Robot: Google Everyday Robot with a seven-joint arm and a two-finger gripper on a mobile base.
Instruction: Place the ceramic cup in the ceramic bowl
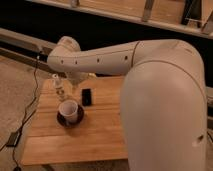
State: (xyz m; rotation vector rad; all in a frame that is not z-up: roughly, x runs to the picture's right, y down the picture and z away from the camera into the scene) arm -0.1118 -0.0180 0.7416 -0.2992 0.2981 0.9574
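The white ceramic cup (68,110) stands upright inside the dark maroon ceramic bowl (62,120) on the left part of the wooden table (95,135). My white arm reaches in from the right, across the back of the table. My gripper (79,79) hangs below the arm's end, above and behind the cup and apart from it, near the table's back edge. Nothing shows in it.
A clear slim bottle (60,88) stands behind the bowl at the table's back left. A small flat black rectangular object (86,96) lies right of the bottle. A black cable (27,112) runs down the floor at left. A dark ledge runs behind the table.
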